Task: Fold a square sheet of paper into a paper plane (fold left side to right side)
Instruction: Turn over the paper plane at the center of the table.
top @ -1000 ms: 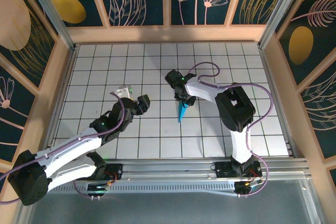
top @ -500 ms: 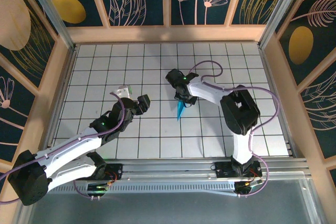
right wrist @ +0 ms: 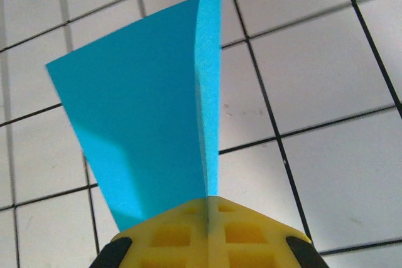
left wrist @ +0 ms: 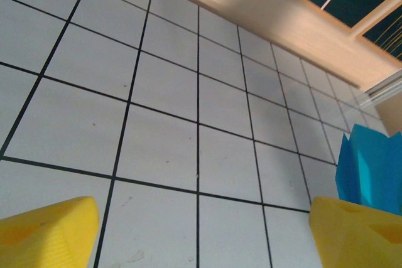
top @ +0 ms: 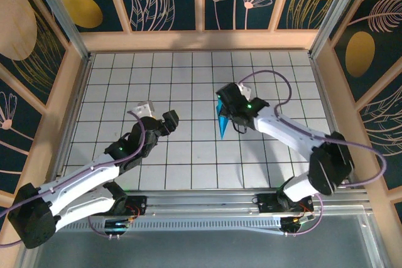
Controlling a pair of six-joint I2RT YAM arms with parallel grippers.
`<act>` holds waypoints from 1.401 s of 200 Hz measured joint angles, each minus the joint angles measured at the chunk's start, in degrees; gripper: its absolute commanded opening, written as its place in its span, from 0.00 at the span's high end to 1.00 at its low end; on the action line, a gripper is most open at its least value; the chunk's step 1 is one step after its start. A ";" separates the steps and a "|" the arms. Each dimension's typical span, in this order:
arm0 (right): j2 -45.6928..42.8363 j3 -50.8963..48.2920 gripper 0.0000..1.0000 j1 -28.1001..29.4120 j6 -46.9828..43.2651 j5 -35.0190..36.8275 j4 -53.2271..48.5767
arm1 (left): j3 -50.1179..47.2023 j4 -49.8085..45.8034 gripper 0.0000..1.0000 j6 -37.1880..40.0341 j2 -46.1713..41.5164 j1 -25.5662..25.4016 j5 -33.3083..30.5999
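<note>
Left fingers [left wrist: 50, 230] on my rig stand wide apart with nothing between them, well above bare tiles of the table [top: 188, 167], well to the left of the plane [top: 222, 120]. Through the left wrist camera, the plane's blue edge shows just past the right-hand fingertip. Right fingers [right wrist: 169, 236] are pressed together on the plane, pinching it at its centre crease. From that wrist I see one wing spread to the left and the crease edge-on. From above, the plane's narrow end points toward the arm bases. I cannot tell whether that end touches the table. Beyond the plane runs the wooden wall [top: 201, 39].
</note>
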 measured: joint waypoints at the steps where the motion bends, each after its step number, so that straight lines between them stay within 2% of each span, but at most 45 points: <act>1: -0.26 -0.24 1.00 -0.04 -0.28 -0.11 0.20 | 0.00 0.00 0.13 -0.04 -0.07 0.02 -0.02; 24: -8.66 -7.82 1.00 -2.29 -5.73 -5.55 8.17 | 0.00 -0.02 0.13 -0.83 -2.01 0.11 -0.57; 43: -14.82 -13.07 1.00 -6.73 -8.79 -11.89 14.05 | 0.00 -0.09 0.12 -0.92 -3.02 0.44 -0.85; 83: -21.99 -22.82 1.00 -15.74 -10.91 -27.63 26.38 | -0.02 -0.46 0.12 -1.64 -4.48 0.55 -1.18; 112: -23.19 -30.12 1.00 -20.09 -8.87 -40.52 37.27 | -0.02 -0.50 0.11 -2.21 -4.74 0.79 -1.27; 157: -18.82 -36.33 1.00 -20.65 -1.66 -54.99 55.30 | -0.02 -0.50 0.11 -2.91 -4.33 0.83 -0.83; 202: -11.54 -38.88 1.00 -19.87 5.05 -60.89 68.46 | -0.02 -0.46 0.11 -3.43 -3.04 0.85 -0.15; 280: 3.58 -38.25 1.00 -12.68 8.81 -60.13 79.08 | -0.04 -0.42 0.10 -3.89 -1.49 0.87 1.38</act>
